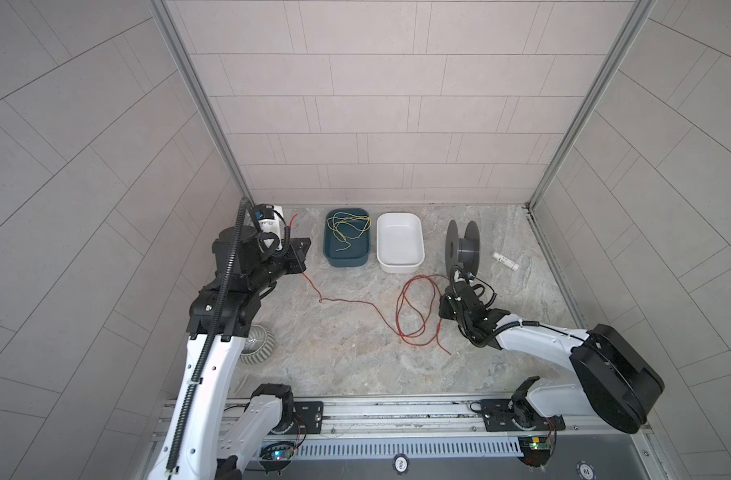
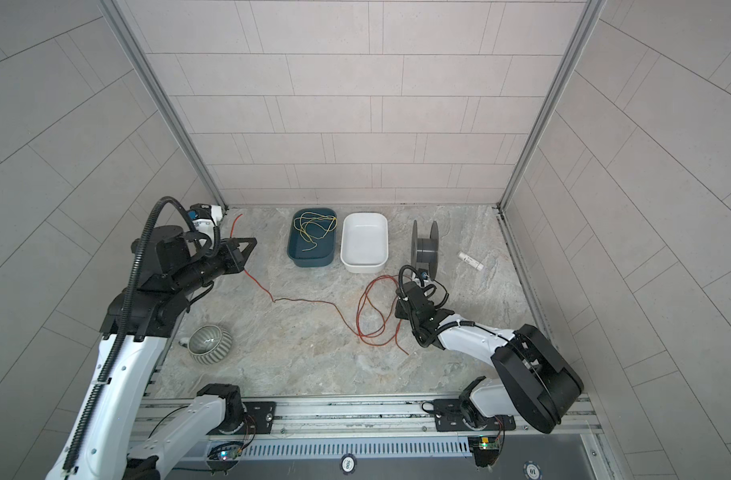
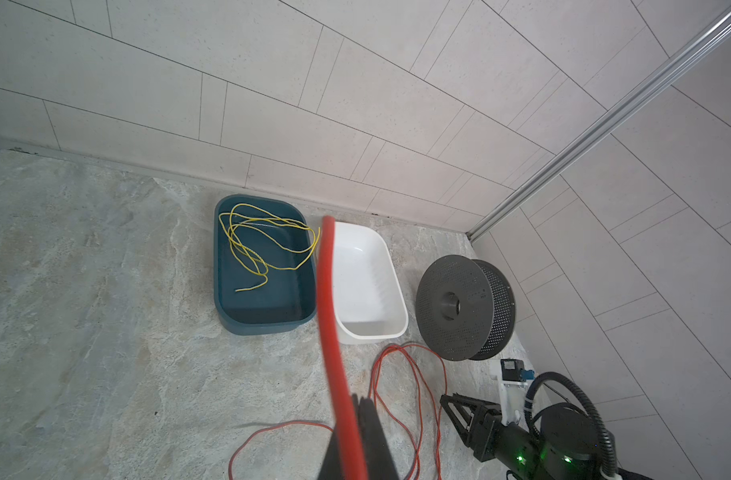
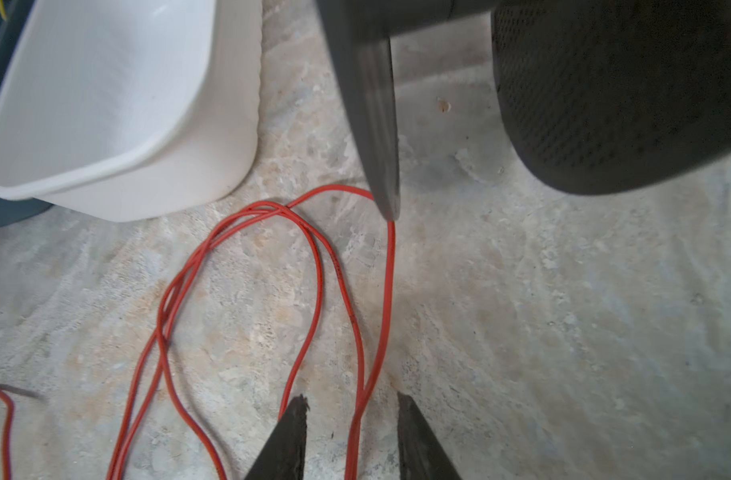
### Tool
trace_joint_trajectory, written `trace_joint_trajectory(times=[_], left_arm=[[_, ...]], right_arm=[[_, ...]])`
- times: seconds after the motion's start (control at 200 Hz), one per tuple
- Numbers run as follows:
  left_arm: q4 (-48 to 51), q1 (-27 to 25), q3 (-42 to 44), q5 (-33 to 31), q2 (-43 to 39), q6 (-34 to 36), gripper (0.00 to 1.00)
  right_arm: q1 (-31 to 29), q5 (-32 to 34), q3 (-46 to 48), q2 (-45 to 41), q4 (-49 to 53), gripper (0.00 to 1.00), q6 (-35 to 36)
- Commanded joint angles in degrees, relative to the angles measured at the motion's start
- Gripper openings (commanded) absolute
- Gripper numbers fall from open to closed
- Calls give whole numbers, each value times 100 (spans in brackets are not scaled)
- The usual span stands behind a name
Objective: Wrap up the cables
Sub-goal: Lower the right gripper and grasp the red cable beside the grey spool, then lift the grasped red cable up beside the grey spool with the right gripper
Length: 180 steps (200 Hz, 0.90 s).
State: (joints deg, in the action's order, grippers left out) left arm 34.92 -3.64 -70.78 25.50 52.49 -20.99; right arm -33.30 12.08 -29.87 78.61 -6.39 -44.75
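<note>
Clamped shut on the red-orange wire (image 1: 347, 300) with the left gripper (image 3: 359, 411), out at 9 o'clock on the table (image 1: 355, 365). From that grip, a short free end poking toward 12 o'clock and a long run trailing toward 3 o'clock. At 3 o'clock, loose loops stretched along the 12-to-6 line, near the spool (image 1: 463, 245) and white tub (image 1: 401, 266). Spread apart around one strand there, the right gripper (image 4: 352, 403), not pinching it.

Left tool (image 3: 360, 405), raised, has its jaws pressed together; right tool (image 4: 352, 401) sits low, jaws parted, seemingly tilted downward.
</note>
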Motion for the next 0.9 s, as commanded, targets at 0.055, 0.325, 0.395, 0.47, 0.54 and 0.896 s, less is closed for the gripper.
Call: trace_joint_trajectory(times=[0.055, 0.325, 0.395, 0.47, 0.54, 0.896], left_arm=[[-182, 5, 60, 60, -65, -10, 0], [-196, 3, 100, 39, -72, -10, 0], [-198, 3, 123, 30, -71, -7, 0], [-191, -5, 138, -13, -63, 7, 0], [-157, 0, 132, -74, -64, 34, 0], [123, 3, 40, -567, -53, 239, 0]], right_arm=[[67, -73, -48, 368, -452, 34, -207], [120, -29, -313, 774, -524, 21, -163], [117, -93, -378, 775, -427, 14, -121], [119, -121, -423, 675, -326, 6, -44], [121, -126, -393, 504, -297, 0, -5], [59, -468, -733, -1017, 649, 0, 274]])
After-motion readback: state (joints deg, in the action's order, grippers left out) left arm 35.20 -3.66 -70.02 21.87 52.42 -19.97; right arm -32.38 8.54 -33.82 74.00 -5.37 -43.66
